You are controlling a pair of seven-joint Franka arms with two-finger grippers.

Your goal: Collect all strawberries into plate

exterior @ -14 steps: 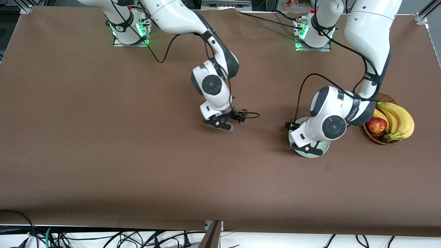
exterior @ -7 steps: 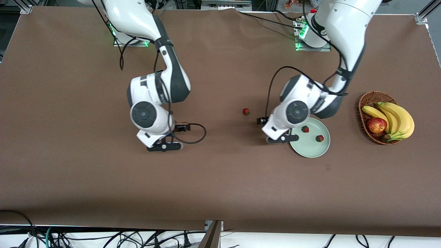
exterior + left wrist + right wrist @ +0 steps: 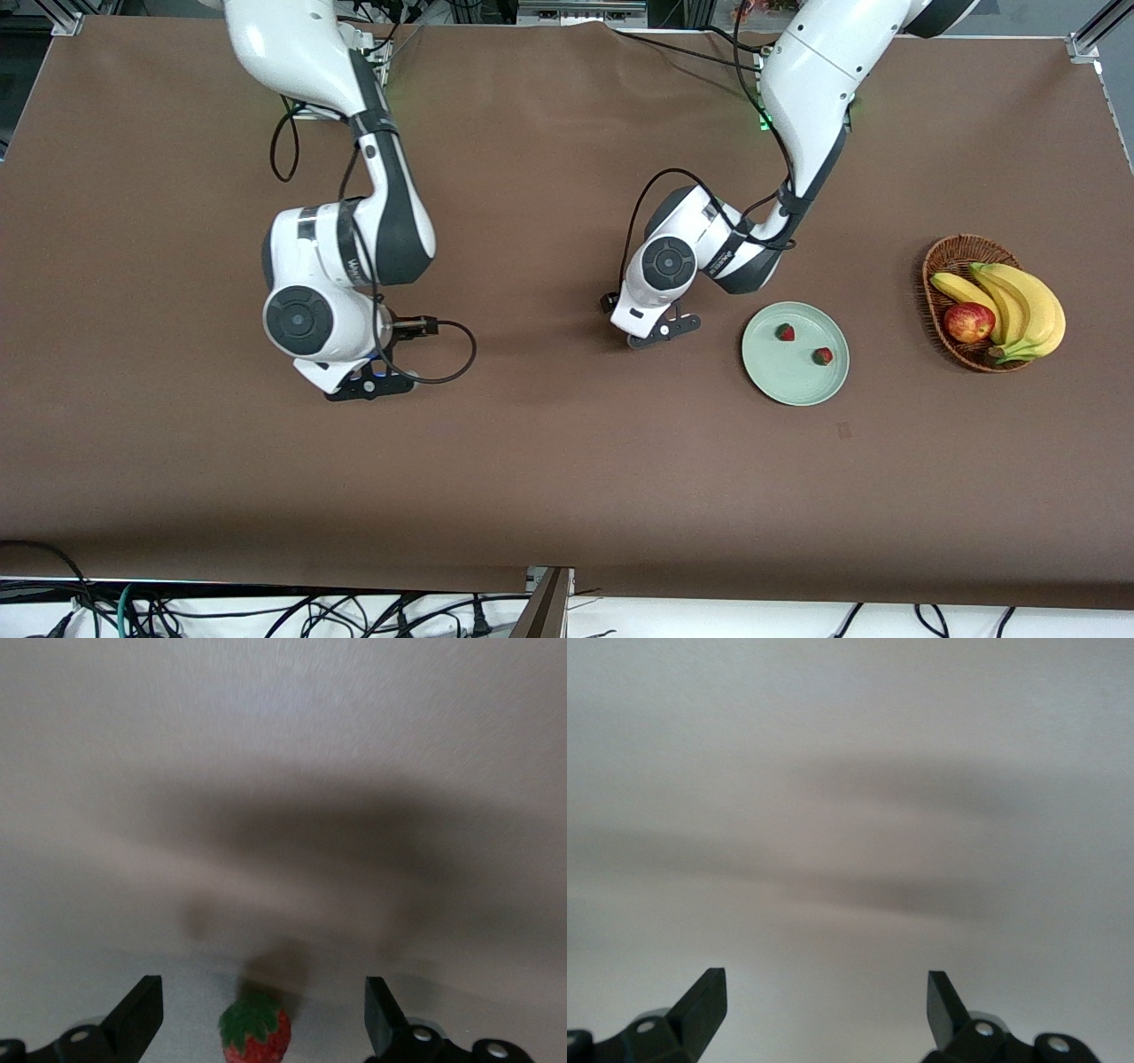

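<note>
1. The table (image 3: pixel 567 461) carries the plate (image 3: pixel 795 381) near the left arm's end, beside a basket (image 3: pixel 941 261).
2. The right gripper (image 3: pixel 826 1010), spread and empty, hangs over bare table.
3. The left gripper (image 3: pixel 264 1019), spread wide, hangs over one strawberry (image 3: pixel 256 1036).
4. Two strawberries (image 3: pixel 785 332) lie apart on the plate.

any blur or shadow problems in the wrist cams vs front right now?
Front view: sharp, evenly lit, plate and its two strawberries crisp. Left wrist view: tabletop smeared, dark shadow band; strawberry between the open left gripper readable. Right wrist view: streaky blur, soft shadows, open right gripper over bare table.
</note>
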